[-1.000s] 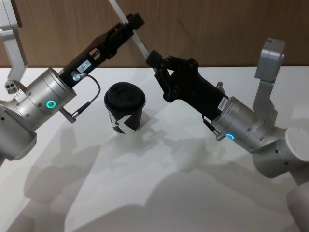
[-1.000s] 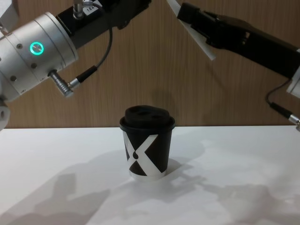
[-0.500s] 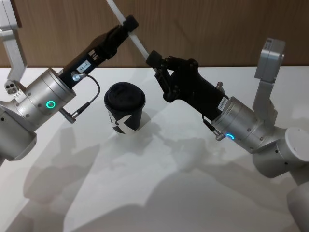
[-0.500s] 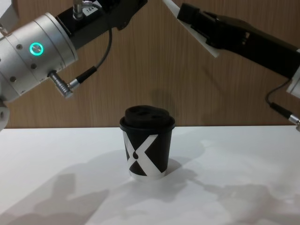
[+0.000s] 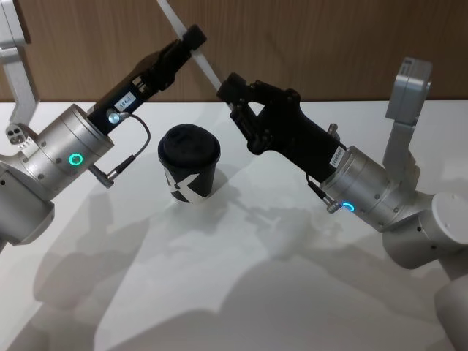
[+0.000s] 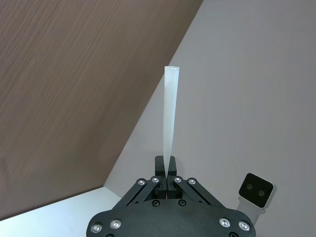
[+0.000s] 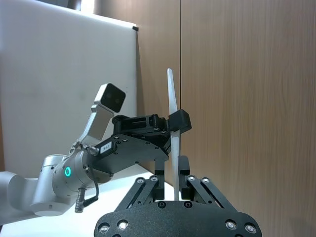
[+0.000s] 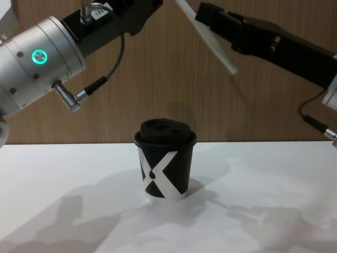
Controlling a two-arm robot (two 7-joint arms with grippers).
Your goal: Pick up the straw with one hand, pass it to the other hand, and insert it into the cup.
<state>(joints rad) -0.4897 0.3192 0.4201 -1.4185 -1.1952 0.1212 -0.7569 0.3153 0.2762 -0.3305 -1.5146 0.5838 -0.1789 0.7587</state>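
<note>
- Wood panelling forms the far wall (image 5: 307, 44), and a white table (image 5: 219, 278) lies in front of it.
- The left gripper (image 5: 193, 35) is seen clamped on the straw (image 6: 170, 113), with a long part standing free beyond the fingers.
- The right gripper (image 7: 170, 173) is placed around the straw's lower part, its jaws apart and a gap visible on either side; the hand-over is judged done.
- The straw is held in the air, slanted, above and beyond the cup (image 8: 166, 168), a little to its right.
- If the right gripper is drawn back carelessly, the straw could be brushed and twisted in the left gripper's pinch.
- The slant would have to be corrected before lowering; otherwise the tip could skid on the domed lid (image 8: 166, 132), and the thin straw could be bent or the light cup tipped.
- Two dark recesses are seen in the lid; which one is the opening cannot be told.
- The cup stands upright mid-table with its lid on, so its contents are hidden; no straw is in it yet.
</note>
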